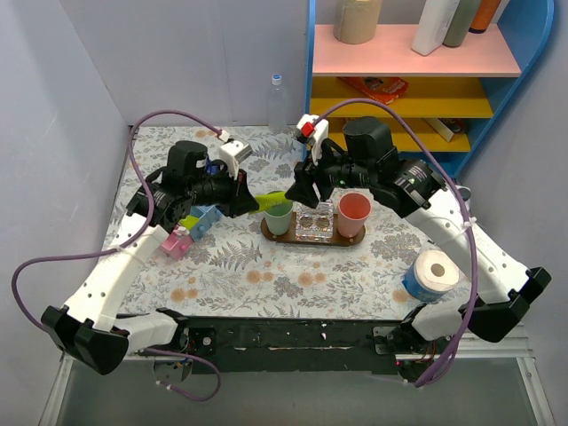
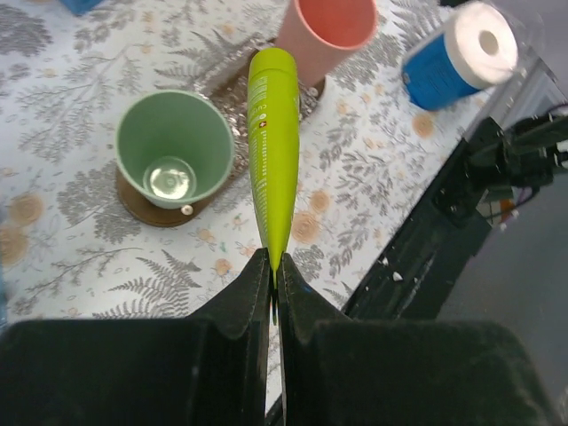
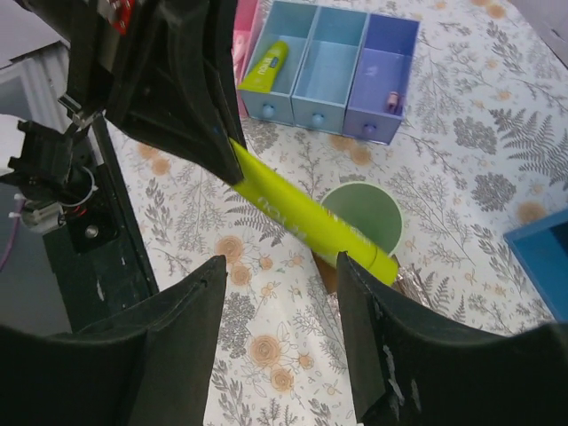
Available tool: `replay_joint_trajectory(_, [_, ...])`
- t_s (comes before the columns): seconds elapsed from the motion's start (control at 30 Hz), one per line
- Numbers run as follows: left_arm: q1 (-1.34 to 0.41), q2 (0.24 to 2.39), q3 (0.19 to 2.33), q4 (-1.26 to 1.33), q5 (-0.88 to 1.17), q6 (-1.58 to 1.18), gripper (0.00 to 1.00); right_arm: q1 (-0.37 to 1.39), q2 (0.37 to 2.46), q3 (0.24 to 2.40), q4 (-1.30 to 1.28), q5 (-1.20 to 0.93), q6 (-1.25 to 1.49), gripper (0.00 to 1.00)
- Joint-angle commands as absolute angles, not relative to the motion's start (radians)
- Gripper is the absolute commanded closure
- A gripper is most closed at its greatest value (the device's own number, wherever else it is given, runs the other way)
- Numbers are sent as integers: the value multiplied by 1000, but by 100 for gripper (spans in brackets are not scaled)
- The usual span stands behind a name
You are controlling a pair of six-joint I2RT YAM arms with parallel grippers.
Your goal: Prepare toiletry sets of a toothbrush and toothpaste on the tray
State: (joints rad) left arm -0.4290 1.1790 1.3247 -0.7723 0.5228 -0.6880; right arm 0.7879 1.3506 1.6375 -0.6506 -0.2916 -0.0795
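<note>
Lime-green tube [image 2: 272, 142] | tail pinched in left hand [image 2: 273, 263] | right hand [image 3: 280, 266] wide, near its tip

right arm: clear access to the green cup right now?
Probably not cleanly. The left gripper holds the lime-green tube slanted over the green cup's rim, beneath the open right gripper, so it blocks a straight descent.
</note>
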Motion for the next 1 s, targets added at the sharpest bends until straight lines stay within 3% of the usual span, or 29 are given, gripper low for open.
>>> replay_joint_trajectory(0.0, [-478,1166,1373,-795,621,-647,100,792,1396,1752,-678,-442,-136,40])
replay_joint_trajectory(0.3, [-508,1117,1342,-779,817,-626,100,792,1482,1795,-771,-639,-158,43])
replay_joint_trajectory(0.63, [-512,1088,1325,-770,864,-621,100,798,1473,1691,-761,-704,-152,47])
replay_joint_trajectory(0.97, [-522,1095,1318,-772,871,-620,100,798,1477,1657,-709,-775,-133,62])
